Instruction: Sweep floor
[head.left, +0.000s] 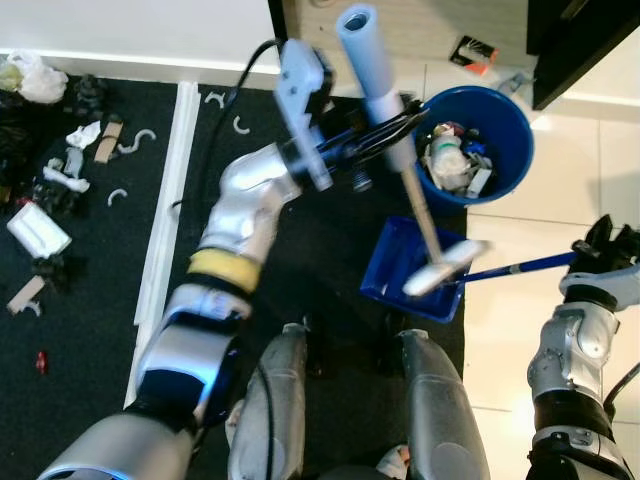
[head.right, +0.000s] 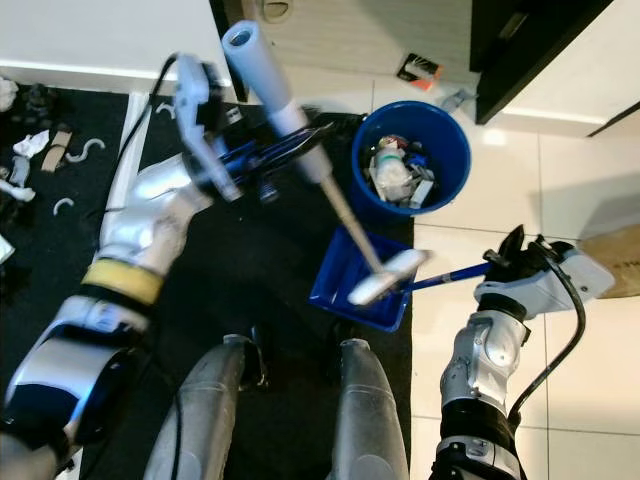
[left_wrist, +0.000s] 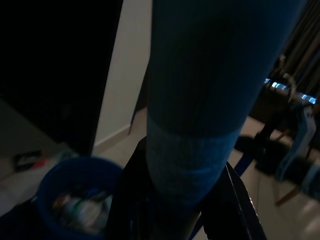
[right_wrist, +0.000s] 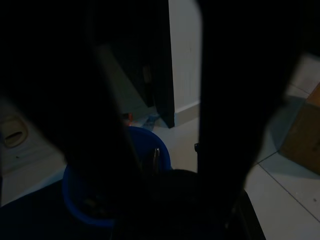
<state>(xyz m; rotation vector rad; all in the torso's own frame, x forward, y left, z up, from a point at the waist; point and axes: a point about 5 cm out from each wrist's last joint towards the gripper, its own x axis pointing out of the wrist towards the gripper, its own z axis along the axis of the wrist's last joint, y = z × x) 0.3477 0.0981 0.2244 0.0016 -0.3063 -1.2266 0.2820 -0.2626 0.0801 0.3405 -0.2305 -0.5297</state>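
The stiff, light broom (head.left: 400, 150) is clamped at its padded upper handle by the left gripper (head.left: 375, 140), head in the dustpan (head.left: 400, 265) at 6 o'clock of the bucket (head.left: 505, 140), dustpan handle gripped by the right gripper (head.right: 510, 262).

Silver arms, yellow band, black cables

A long broom with a light-blue foam grip and pale wooden shaft (head.left: 385, 95) leans steeply, its white head (head.left: 443, 266) blurred over a blue plastic dustpan (head.left: 400, 268) on the black mat (head.left: 90, 330). The dustpan's thin blue handle (head.left: 520, 266) runs out over white tiles. Scattered paper scraps (head.left: 45, 180) litter the mat.
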